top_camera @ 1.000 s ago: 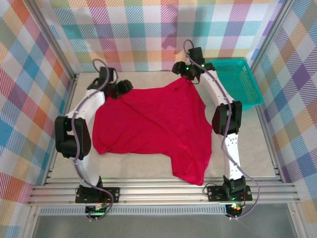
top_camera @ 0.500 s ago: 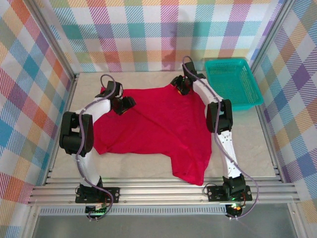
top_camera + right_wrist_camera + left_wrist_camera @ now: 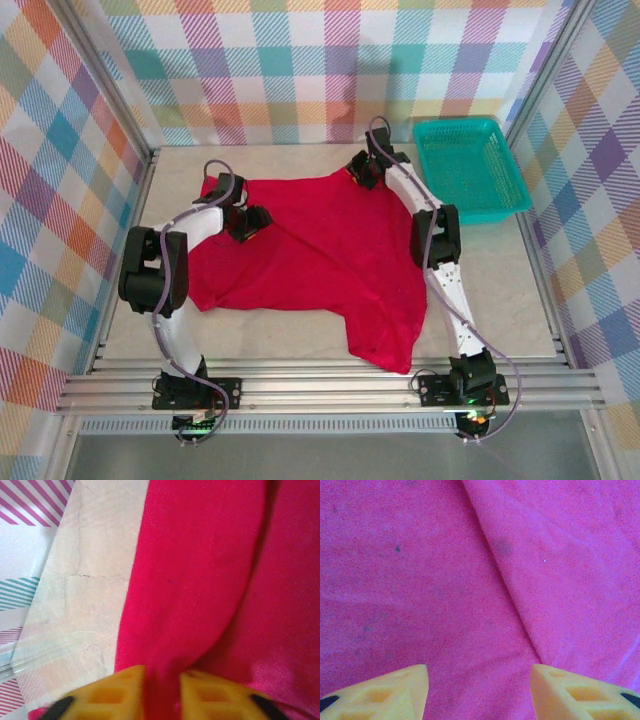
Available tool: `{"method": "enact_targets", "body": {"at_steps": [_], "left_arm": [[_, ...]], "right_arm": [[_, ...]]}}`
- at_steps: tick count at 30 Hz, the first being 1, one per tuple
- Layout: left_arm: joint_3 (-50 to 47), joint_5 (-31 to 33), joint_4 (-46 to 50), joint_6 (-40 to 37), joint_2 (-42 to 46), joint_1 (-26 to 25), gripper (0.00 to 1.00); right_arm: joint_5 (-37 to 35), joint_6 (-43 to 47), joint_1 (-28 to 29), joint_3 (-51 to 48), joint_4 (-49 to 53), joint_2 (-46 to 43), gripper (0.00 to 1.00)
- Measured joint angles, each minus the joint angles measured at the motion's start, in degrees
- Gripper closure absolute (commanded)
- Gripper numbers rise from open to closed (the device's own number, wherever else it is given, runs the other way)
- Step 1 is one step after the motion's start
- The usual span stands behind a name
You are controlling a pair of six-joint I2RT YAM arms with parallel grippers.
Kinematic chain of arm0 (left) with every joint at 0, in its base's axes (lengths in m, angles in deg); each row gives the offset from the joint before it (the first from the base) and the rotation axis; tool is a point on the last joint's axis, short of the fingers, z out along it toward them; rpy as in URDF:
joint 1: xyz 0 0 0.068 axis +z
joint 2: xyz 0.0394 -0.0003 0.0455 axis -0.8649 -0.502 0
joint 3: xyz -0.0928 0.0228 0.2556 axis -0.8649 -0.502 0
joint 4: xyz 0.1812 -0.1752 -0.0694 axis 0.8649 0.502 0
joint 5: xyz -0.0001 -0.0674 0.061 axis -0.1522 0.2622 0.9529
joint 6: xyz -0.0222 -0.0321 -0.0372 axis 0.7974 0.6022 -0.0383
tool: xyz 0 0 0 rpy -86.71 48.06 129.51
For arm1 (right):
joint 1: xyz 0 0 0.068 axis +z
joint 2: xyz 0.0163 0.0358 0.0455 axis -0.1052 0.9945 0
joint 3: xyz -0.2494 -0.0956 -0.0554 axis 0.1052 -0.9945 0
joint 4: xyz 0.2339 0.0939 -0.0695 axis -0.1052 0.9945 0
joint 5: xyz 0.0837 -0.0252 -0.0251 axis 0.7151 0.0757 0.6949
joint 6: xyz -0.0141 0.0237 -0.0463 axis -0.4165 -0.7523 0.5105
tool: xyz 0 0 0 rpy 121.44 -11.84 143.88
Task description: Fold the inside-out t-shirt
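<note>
No writing, number, brand mark or sign can be read on the inside-out t-shirt (image 3: 320,250), nor on anything around it.
</note>
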Motion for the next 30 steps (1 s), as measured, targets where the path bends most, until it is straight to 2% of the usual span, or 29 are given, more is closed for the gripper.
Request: {"method": "enact_targets", "body": {"at_steps": [4, 12, 15, 18, 19, 21, 22, 25, 30], "left_arm": [[-0.1, 0.0, 0.0, 0.0, 0.6, 0.0, 0.45], [-0.1, 0.0, 0.1, -0.1, 1.0, -0.1, 0.46], [-0.1, 0.0, 0.1, -0.1, 1.3, -0.3, 0.46], [-0.7, 0.0, -0.2, -0.1, 1.9, -0.5, 0.46], [-1.1, 0.0, -0.7, -0.1, 2.1, -0.5, 0.46], [-1.6, 0.0, -1.2, 0.0, 2.1, -0.8, 0.46], [-1.8, 0.0, -1.3, 0.0, 2.1, -0.9, 0.46], [-1.9, 0.0, -1.3, 0.0, 2.1, -1.6, 0.46], [-1.8, 0.2, -1.0, -0.1, 2.2, -2.2, 0.45]], "right_arm": [[0.0, 0.2, 0.0, 1.3, 0.8, 0.9, 1.00], [0.7, 1.4, 0.0, 1.6, 0.6, 0.9, 1.00], [1.2, 2.6, 0.0, 2.2, -3.2, 0.9, 1.00], [1.8, 3.3, 0.0, 7.3, -11.3, 3.8, 1.00], [1.7, 3.5, 0.0, 10.3, -15.0, 5.7, 0.83], [1.4, 3.9, 0.1, 15.2, -21.4, 9.4, 0.27], [1.2, 4.2, 0.2, 16.3, -24.9, 10.8, 0.14], [1.8, 5.8, 0.2, 16.5, -28.6, 12.2, 0.02], [5.3, 11.3, 0.2, 11.8, -26.4, 9.4, 0.00]]}}
